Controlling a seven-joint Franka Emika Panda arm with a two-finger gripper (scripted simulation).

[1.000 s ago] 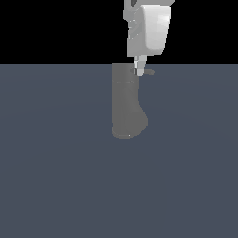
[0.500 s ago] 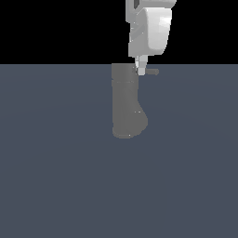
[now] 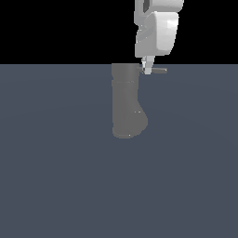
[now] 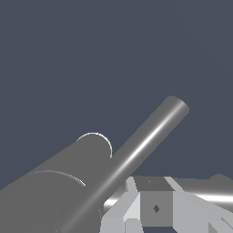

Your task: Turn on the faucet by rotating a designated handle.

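Grey faucet [image 3: 126,102] stood upright on a dark blue-grey floor [image 3: 56,176], thin handle [image 3: 159,70] jutted toward the exterior view's right near its top, white gripper [image 3: 147,69] hung at the handle, finger spacing could not be told.

I see a plain dark blue-grey floor [image 3: 56,176]; only the grey faucet [image 3: 126,104] stands on it, toward its far edge.

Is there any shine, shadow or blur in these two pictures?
Exterior view: flat, even light; the faucet looks matte, casts no visible shadow, and the gripper has soft shading. Wrist view: a bright streak of shine runs along the handle; edges are sharp, with no blur.
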